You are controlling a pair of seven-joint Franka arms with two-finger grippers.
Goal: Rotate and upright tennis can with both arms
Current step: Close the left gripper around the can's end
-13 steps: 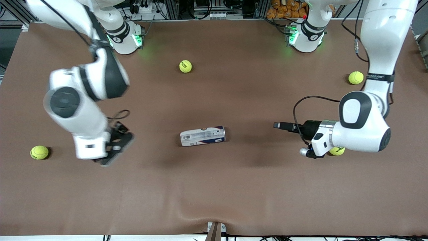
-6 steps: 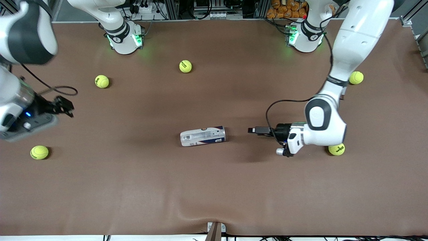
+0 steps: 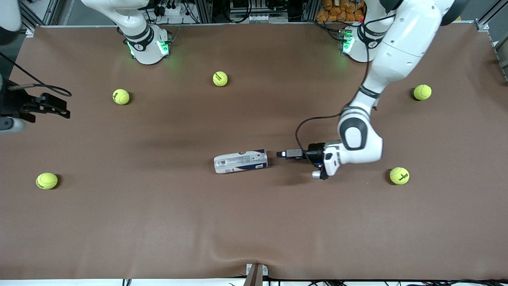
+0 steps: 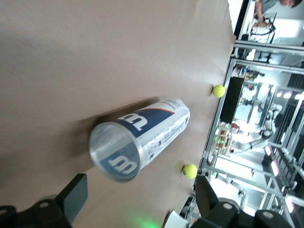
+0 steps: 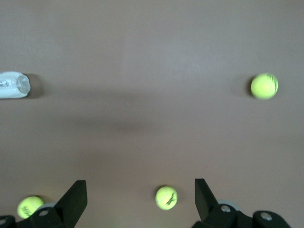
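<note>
So the can [image 3: 241, 161] was lying on its side about mid-table [image 3: 254, 222], clear end pointing toward the left arm's end. The left gripper [image 3: 282, 153] sat low, just beside that end but not touching, as far as I could tell. In the left wrist view its fingers [image 4: 76, 192] were spread wide, wider than the can [image 4: 140, 142], with nothing between them.

The right gripper [image 3: 59, 108] was way off at the right arm's end of the table, also wide open and empty, over bare cloth near a ball [image 3: 121, 96]. From its wrist view the can [image 5: 14, 85] was just a small thing at the edge.

What worried me: that can is a light, slick cylinder. If the left gripper nudged the end before anything braced it, the can would probably just slide or roll away. And the right arm looked too far off to brace anything. A pinch on thin clear plastic could also squash it or pop it loose. Balls [image 3: 399, 175] were scattered around, but none lay close to the can.
</note>
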